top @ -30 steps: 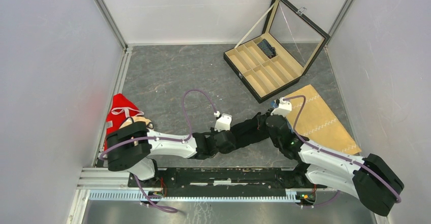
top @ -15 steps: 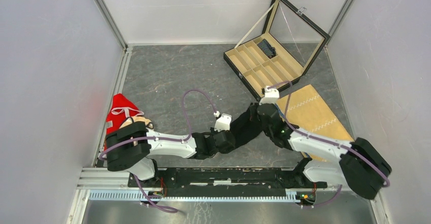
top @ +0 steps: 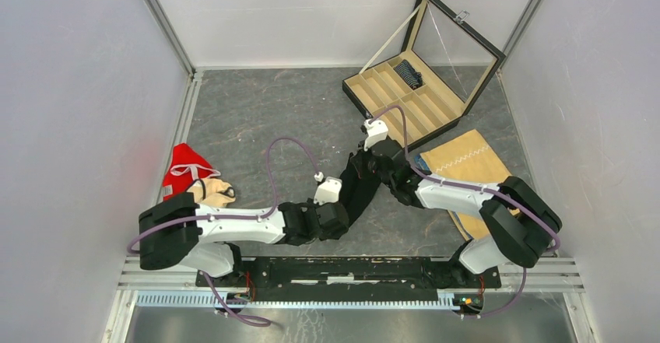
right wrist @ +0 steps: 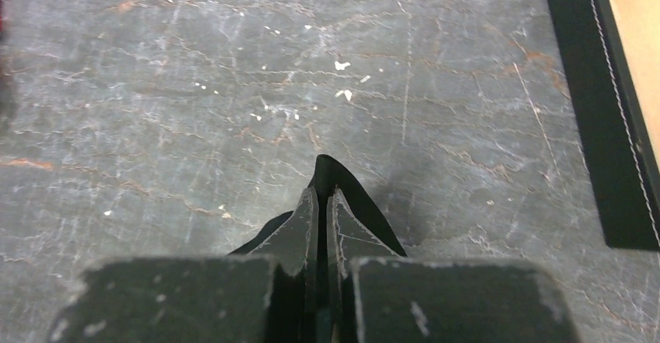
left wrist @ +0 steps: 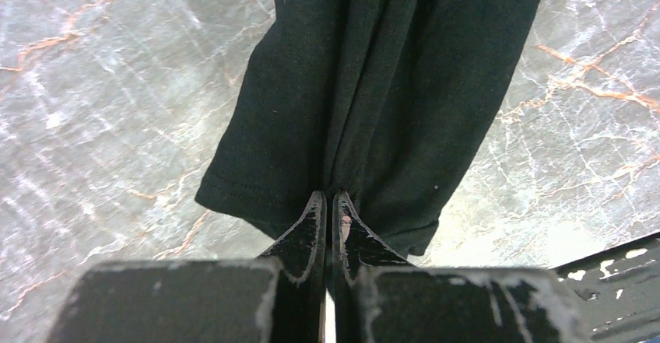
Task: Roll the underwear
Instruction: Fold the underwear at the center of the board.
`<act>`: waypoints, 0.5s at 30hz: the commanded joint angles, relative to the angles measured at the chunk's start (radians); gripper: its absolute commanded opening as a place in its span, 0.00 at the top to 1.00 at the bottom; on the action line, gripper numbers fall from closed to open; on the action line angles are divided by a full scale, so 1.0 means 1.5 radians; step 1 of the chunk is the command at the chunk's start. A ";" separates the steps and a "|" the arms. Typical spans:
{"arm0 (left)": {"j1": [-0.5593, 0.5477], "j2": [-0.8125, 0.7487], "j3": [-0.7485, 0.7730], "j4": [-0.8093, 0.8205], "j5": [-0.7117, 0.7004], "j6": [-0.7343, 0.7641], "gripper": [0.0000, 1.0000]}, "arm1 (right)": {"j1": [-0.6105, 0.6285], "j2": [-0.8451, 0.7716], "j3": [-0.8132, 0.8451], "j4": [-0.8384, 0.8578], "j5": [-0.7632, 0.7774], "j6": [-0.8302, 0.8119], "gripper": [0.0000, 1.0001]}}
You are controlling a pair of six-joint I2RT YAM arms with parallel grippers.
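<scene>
Found the black underwear (top: 359, 191) drawn out into a long, narrow band over the near middle of the grey marbled table (top: 257, 117), running from near-left to far-right between the two arms. Could not tell whether lifted clear of the surface or resting on it.

Noted the left gripper (left wrist: 328, 199) at the near end of the band, fingers pressed together and pinching the stitched hem, with the fabric gathered into lengthwise folds ahead of the tips.

Noted the right gripper (right wrist: 321, 195) at the far end, fingers likewise pressed together, pinching a small black point of fabric that poked out just past the tips. Saw bare table surface beyond it.

Recorded a wooden compartment case (top: 393, 129) at the far right of the table, glass lid raised. Observed the striped underwear (top: 407, 72) as a small dark roll in one far compartment, beside the lid hinge.

Recorded a tan cloth (top: 475, 164) with white zigzag stitching lying flat just near of the case, partly covered by the right arm. Recorded a red fabric item (top: 183, 168) at the left edge, well apart from the underwear.
</scene>
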 commanded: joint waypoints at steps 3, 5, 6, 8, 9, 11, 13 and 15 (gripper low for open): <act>-0.009 -0.009 0.056 -0.155 -0.035 -0.028 0.97 | -0.012 -0.011 0.057 0.042 -0.014 -0.032 1.00; -0.008 -0.011 0.066 -0.164 -0.040 -0.027 0.96 | -0.011 -0.017 0.063 0.019 -0.002 -0.029 1.00; -0.008 -0.015 0.072 -0.169 -0.041 -0.026 0.96 | -0.011 -0.018 0.069 0.007 0.003 -0.028 1.00; -0.009 -0.023 0.083 -0.179 -0.046 -0.024 0.95 | -0.011 -0.023 0.072 -0.007 0.007 -0.026 1.00; -0.009 -0.028 0.090 -0.184 -0.049 -0.022 0.95 | -0.010 -0.027 0.071 -0.012 0.009 -0.023 1.00; -0.009 -0.039 0.103 -0.198 -0.057 -0.018 0.94 | -0.011 -0.034 0.071 -0.022 0.019 -0.015 1.00; -0.009 -0.049 0.117 -0.212 -0.065 -0.014 0.94 | -0.011 -0.040 0.072 -0.037 0.026 -0.006 1.00; -0.008 -0.060 0.127 -0.225 -0.073 -0.010 0.96 | -0.011 -0.047 0.073 -0.054 0.032 0.010 1.00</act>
